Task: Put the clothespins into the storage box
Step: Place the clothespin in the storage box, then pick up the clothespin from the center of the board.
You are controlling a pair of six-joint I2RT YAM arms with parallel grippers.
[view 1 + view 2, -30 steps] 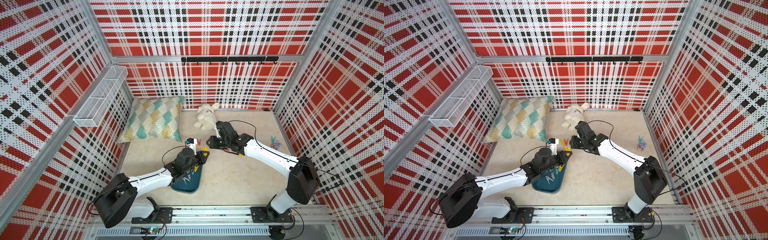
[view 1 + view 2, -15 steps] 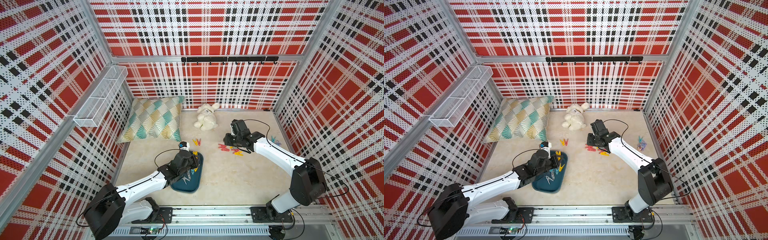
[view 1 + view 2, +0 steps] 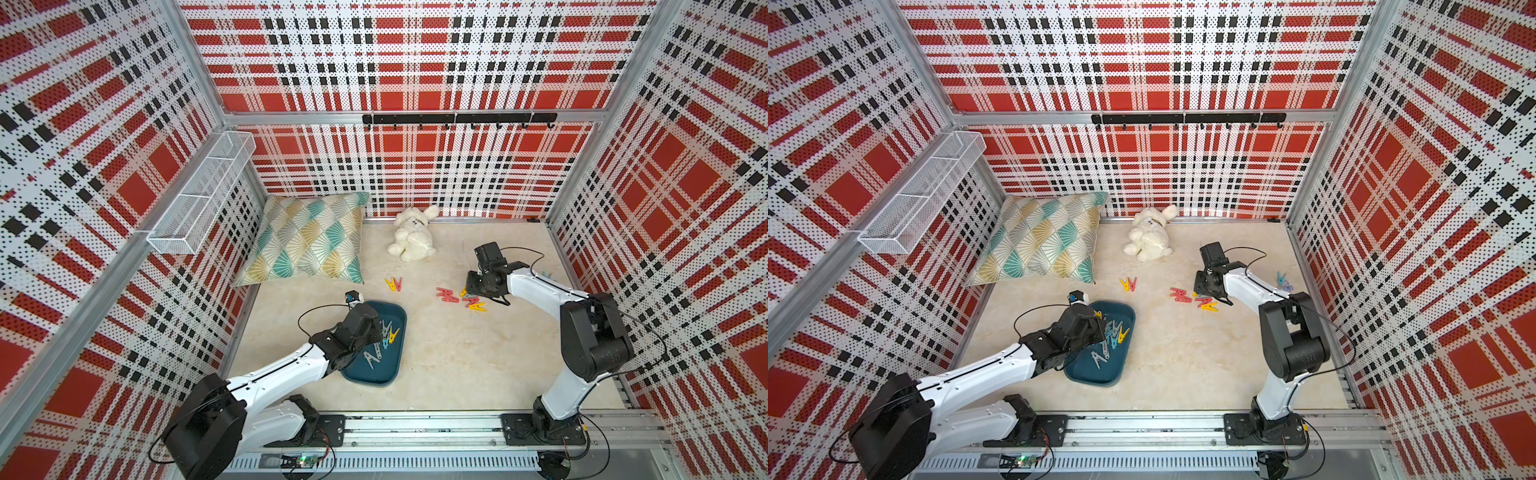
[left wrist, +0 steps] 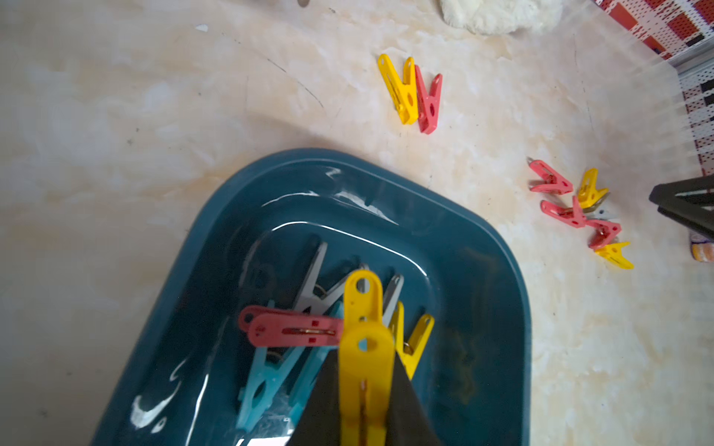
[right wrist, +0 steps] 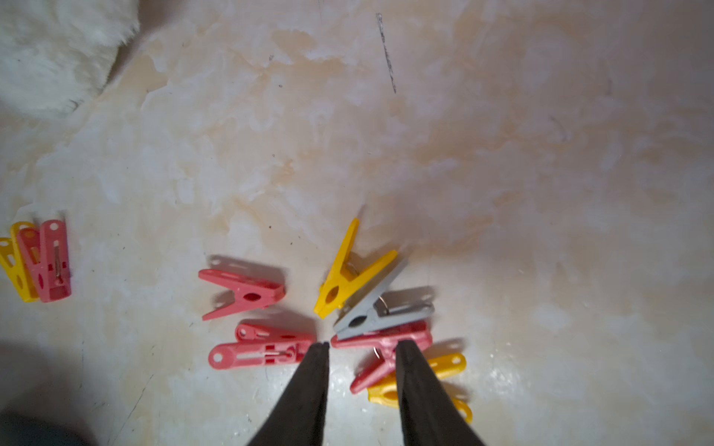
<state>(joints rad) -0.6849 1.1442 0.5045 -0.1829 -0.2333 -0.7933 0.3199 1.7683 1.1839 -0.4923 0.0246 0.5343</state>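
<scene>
My left gripper clamps a yellow clothespin above the teal storage box, so it can drop inside. My right gripper moves half-open above the loose clothespins, to grasp one.

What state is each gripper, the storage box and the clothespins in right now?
left gripper, shut on yellow clothespin over the storage box.
right gripper, open, fingers in the air above the loose clothespins.
storage box, flat on floor, several clothespins inside.
loose clothespins, lying scattered on floor, outside box.
</scene>
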